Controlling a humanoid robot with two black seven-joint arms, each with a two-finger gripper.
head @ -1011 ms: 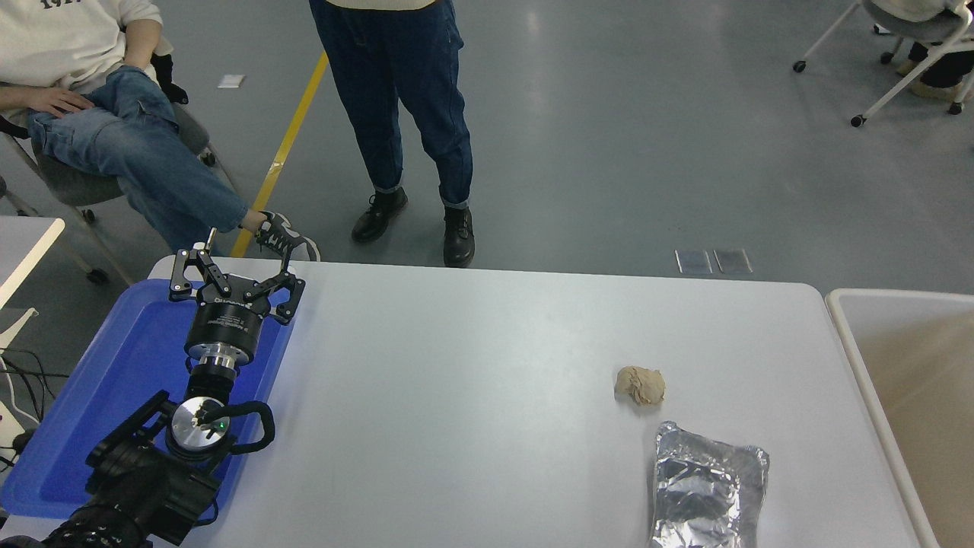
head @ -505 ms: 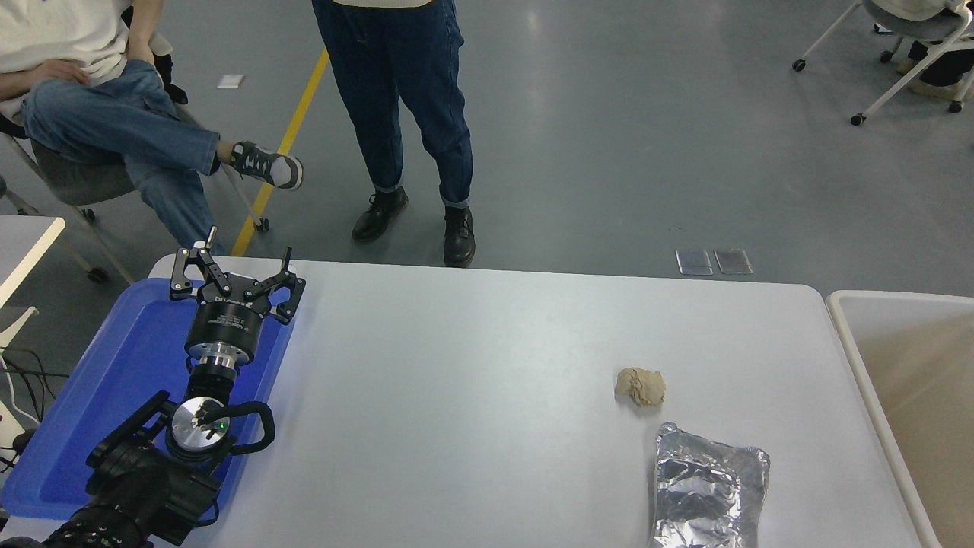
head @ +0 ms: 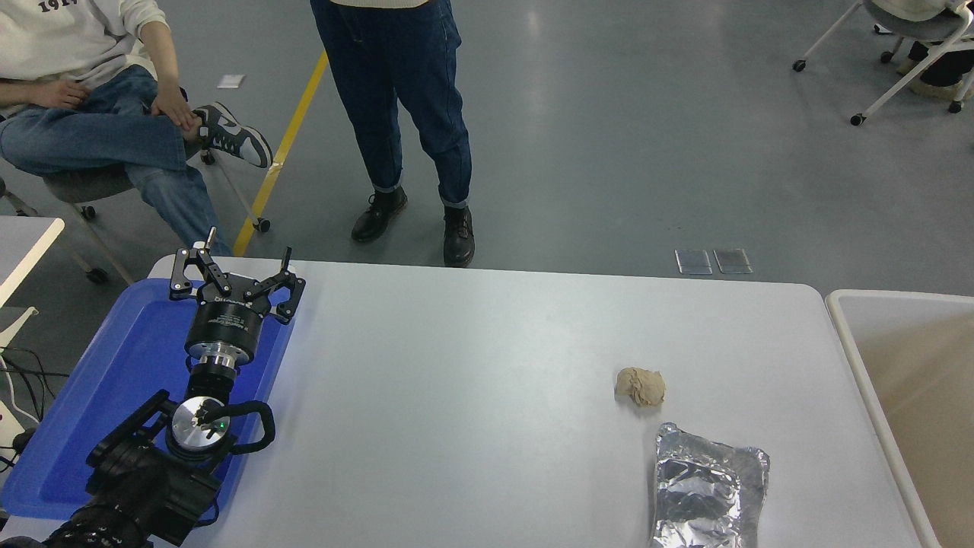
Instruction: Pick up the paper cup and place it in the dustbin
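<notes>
Paper cup wasn't anywhere I could see; dustbin [head: 841, 335] sat right of the surface [head: 472, 380]. Left gripper [head: 232, 268] sat parked, fingers open. My worry: grabbing the paper ball [head: 640, 386] instead.

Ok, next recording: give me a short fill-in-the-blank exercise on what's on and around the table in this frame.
1. The left end effector hangs open over the ____ plastic tray.
2. The crumpled tan paper ball lies just beyond the silver ____ tray.
3. The dustbin stands off the table's ____ end.
4. The number of paper cups in view is ____.

Missing words: blue; foil; right; zero
</notes>
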